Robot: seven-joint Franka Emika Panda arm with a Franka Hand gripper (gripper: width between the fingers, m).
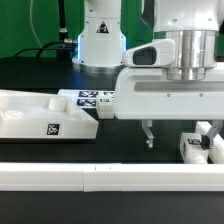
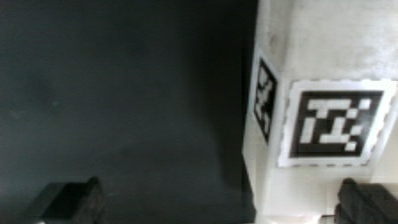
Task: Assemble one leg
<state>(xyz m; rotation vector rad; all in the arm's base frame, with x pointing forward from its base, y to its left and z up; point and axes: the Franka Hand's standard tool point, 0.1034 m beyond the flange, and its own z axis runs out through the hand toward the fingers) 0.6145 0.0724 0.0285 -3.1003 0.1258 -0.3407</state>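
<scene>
here, the gripper (image 1: 178,140) hangs over the black table (image 1: 120,135), fingers (image 2: 71,200) spread wide and empty; the leg (image 2: 329,120), tag upward, lies at the exterior view's right, beneath one fingertip, ungripped.

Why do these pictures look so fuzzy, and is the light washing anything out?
Exterior view: the long white rail in front is out of focus, and the white robot arm housing glares almost featureless. Wrist view: everything is soft, yet the black-and-white square tag on the white plastic leg is legible against the dark table.
</scene>
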